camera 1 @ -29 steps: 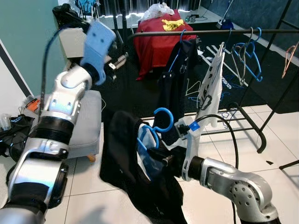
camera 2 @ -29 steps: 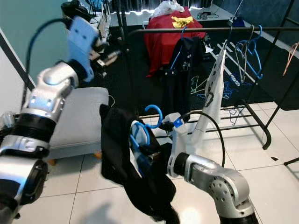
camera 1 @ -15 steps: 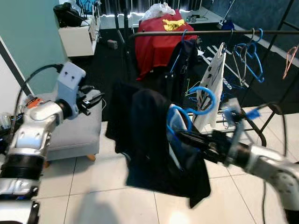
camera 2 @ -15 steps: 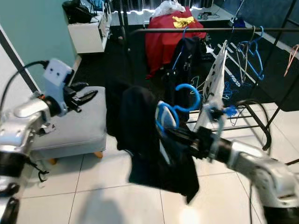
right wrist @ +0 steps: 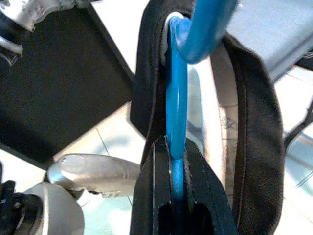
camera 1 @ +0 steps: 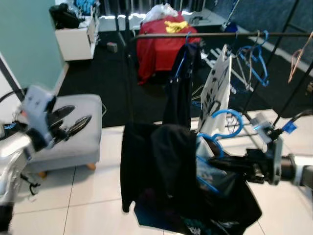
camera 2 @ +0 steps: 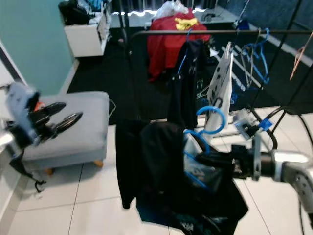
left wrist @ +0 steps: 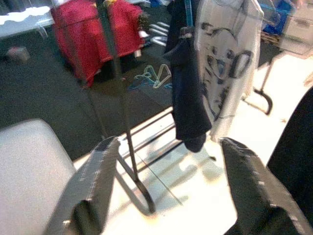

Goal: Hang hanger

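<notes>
Behind and above the right gripper (camera 1: 217, 165), jaws clamped on blue hanger (camera 1: 221, 128) w/ black garment (camera 1: 166, 176), runs the rail (camera 1: 205, 35), hook pointing up toward it; left gripper (camera 1: 68, 123) jaws apart, farther off.

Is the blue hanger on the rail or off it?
Off: the blue plastic hanger with the black garment sits clamped in the right hand.
</notes>
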Motion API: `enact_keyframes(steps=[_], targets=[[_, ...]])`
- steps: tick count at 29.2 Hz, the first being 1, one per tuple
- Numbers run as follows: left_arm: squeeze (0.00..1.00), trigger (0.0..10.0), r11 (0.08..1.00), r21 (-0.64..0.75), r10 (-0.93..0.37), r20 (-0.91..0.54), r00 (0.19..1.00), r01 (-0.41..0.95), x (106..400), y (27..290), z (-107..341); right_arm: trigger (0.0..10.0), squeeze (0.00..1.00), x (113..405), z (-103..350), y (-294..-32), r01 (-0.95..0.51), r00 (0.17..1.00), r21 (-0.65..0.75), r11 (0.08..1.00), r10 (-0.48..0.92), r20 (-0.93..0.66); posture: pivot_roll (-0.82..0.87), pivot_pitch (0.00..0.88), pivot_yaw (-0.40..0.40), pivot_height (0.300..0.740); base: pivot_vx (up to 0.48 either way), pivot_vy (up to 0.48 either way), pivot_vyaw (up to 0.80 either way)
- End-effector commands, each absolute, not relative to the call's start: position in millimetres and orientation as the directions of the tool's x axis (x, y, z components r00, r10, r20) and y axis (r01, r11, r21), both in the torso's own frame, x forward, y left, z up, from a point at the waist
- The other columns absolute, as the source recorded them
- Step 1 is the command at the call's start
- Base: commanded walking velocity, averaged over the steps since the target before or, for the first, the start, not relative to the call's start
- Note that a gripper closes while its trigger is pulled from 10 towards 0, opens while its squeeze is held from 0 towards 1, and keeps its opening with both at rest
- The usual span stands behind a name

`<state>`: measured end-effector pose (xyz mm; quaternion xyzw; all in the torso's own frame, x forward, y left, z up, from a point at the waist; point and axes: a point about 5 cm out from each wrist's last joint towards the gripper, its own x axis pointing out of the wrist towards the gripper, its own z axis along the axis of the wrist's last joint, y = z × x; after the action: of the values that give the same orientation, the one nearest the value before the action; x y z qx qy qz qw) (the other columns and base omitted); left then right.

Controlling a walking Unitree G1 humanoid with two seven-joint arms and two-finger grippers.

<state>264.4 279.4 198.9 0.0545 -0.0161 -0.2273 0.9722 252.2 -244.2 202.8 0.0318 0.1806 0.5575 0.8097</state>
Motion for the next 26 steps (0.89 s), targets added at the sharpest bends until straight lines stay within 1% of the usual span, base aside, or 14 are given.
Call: enact_keyframes(steps=[1, 3, 5, 9, 10, 11, 12, 16, 17, 19, 21, 22, 24, 26], targets=[[1.00, 10.0, 0.884, 0.109, -0.459, 0.019, 0.888, 0.455, 260.0, 282.8, 204.9, 10.0, 0.00, 253.2, 211.2, -243.7, -0.912, 0.295, 0.218, 0.347, 0.926, -0.237, -0.01, 0.072, -0.030, 0.740, 0.000, 0.000, 0.00], [1.00, 10.0, 0.886, 0.081, -0.460, 0.013, 0.888, 0.457, 253.1, 286.8, 199.5, 10.0, 0.00, 253.0, 213.6, -244.8, -0.916, 0.282, 0.223, 0.333, 0.931, -0.232, -0.01, 0.072, -0.030, 0.740, 0.000, 0.000, 0.00], [1.00, 10.0, 0.850, 0.049, -0.524, -0.042, 0.851, 0.525, 236.3, 278.8, 182.7, 10.0, 0.00, 253.3, 218.4, -246.9, -0.925, 0.251, 0.230, 0.303, 0.940, -0.230, -0.01, 0.070, -0.035, 0.740, 0.000, 0.000, 0.00], [1.00, 10.0, 0.837, 0.081, -0.537, -0.067, 0.841, 0.541, 236.0, 266.7, 176.0, 10.0, 0.00, 253.7, 221.4, -246.7, -0.929, 0.231, 0.239, 0.282, 0.948, -0.221, -0.01, 0.069, -0.037, 0.740, 0.000, 0.000, 0.00], [0.62, 10.0, 0.860, 0.100, -0.499, -0.050, 0.865, 0.501, 242.4, 264.7, 175.2, 10.0, 0.00, 253.6, 222.8, -245.5, -0.934, 0.213, 0.243, 0.263, 0.953, -0.215, -0.01, 0.066, -0.035, 0.740, 0.000, 0.000, 0.00], [0.62, 10.0, 0.860, 0.100, -0.499, -0.050, 0.865, 0.501, 242.4, 264.7, 175.2, 10.0, 0.00, 253.6, 222.8, -245.5, -0.934, 0.213, 0.243, 0.263, 0.953, -0.215, -0.01, 0.066, -0.035, 0.740, 0.000, 0.000, 0.00], [0.00, 10.0, 0.889, 0.112, -0.444, -0.019, 0.896, 0.444, 251.8, 261.5, 174.0, 10.0, 0.00, 252.9, 224.7, -243.8, -0.940, 0.183, 0.250, 0.233, 0.961, -0.205, -0.02, 0.064, -0.034, 0.740, 0.000, 0.000, 0.00], [0.00, 10.0, 0.900, 0.077, -0.433, 0.039, 0.901, 0.429, 262.2, 250.5, 176.3, 10.0, 0.00, 251.1, 226.1, -243.4, -0.943, 0.159, 0.258, 0.209, 0.967, -0.201, -0.02, 0.061, -0.032, 0.740, 0.000, 0.000, 0.00], [0.00, 10.0, 0.892, 0.048, -0.452, 0.056, 0.890, 0.450, 264.3, 243.5, 178.0, 10.0, 0.00, 251.2, 226.0, -244.0, -0.944, 0.153, 0.259, 0.203, 0.967, -0.202, -0.02, 0.060, -0.032, 0.740, 0.000, 0.000, 0.00], [0.00, 10.0, 0.892, 0.048, -0.452, 0.056, 0.890, 0.450, 264.3, 243.5, 178.0, 10.0, 0.00, 251.2, 226.0, -244.0, -0.944, 0.153, 0.259, 0.203, 0.967, -0.202, -0.02, 0.060, -0.032, 0.740, 0.000, 0.000, 0.00], [0.00, 10.0, 0.854, -0.007, -0.518, 0.074, 0.852, 0.520, 262.0, 228.2, 179.8, 10.0, 0.00, 251.8, 225.7, -245.5, -0.946, 0.142, 0.261, 0.194, 0.968, -0.205, -0.03, 0.058, -0.028, 0.740, 0.000, 0.000, 0.00], [0.00, 10.0, 0.854, -0.007, -0.518, 0.074, 0.852, 0.520, 262.0, 228.2, 179.8, 10.0, 0.00, 251.8, 225.7, -245.5, -0.946, 0.142, 0.261, 0.194, 0.968, -0.205, -0.03, 0.058, -0.028, 0.740, 0.000, 0.000, 0.00], [0.00, 10.0, 0.800, -0.051, -0.595, 0.063, 0.801, 0.598, 254.9, 214.2, 177.3, 10.0, 0.00, 251.9, 226.2, -247.3, -0.946, 0.140, 0.261, 0.192, 0.968, -0.206, -0.03, 0.058, -0.031, 0.740, 0.000, 0.000, 0.00], [0.00, 10.0, 0.771, -0.077, -0.631, 0.048, 0.775, 0.632, 250.6, 209.6, 173.6, 10.0, 0.00, 252.1, 226.5, -248.1, -0.946, 0.140, 0.261, 0.193, 0.968, -0.208, -0.03, 0.058, -0.032, 0.740, 0.000, 0.000, 0.00]])
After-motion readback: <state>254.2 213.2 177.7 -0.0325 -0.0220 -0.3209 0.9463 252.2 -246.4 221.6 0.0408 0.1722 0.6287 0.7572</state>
